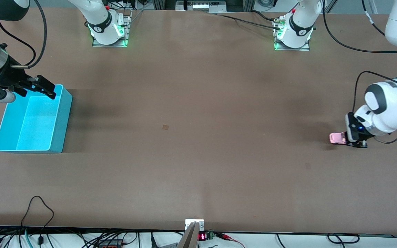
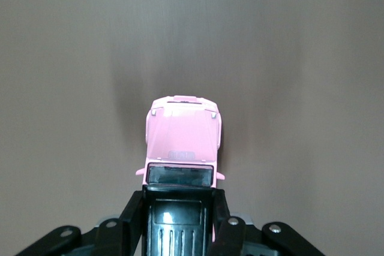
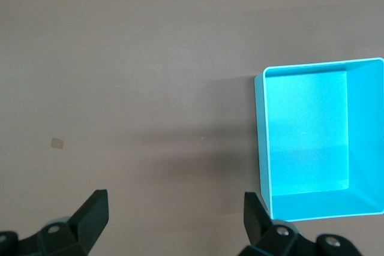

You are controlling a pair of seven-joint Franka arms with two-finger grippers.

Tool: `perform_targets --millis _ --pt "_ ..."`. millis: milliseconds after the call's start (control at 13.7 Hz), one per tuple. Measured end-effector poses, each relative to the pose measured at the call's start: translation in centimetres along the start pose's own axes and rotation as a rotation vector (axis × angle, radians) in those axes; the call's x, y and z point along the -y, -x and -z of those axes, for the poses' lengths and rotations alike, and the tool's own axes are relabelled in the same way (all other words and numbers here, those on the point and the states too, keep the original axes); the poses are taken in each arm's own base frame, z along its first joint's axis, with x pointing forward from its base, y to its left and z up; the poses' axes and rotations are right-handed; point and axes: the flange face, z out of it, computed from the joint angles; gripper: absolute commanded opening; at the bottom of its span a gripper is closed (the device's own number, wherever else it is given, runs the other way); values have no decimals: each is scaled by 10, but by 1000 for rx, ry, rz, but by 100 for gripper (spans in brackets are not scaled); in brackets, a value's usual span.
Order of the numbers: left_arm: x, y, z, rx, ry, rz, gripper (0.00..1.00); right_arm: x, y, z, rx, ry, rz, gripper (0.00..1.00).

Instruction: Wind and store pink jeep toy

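Observation:
The pink jeep toy is at the left arm's end of the table, low at the table surface. My left gripper is shut on its black rear. In the left wrist view the jeep points away from the gripper, and the black fingers press both sides of its black ribbed roof. My right gripper is open and empty, up over the rim of the teal bin that lies farthest from the front camera. In the right wrist view the gripper has bare table between its fingers.
The teal bin is empty and stands at the right arm's end of the table. A small tan mark lies mid-table. A black cable loop lies near the table edge nearest the front camera.

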Motion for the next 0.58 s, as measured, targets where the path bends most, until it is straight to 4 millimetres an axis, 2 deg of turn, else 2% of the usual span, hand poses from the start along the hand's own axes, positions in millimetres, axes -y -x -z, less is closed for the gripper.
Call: perform_targets --millis 218,582 --pt "-4 34 0 4 -9 -11 10 0 0 0 0 0 0 100" --pt "-12 78 -1 11 -23 -19 10 0 0 0 0 0 0 100"
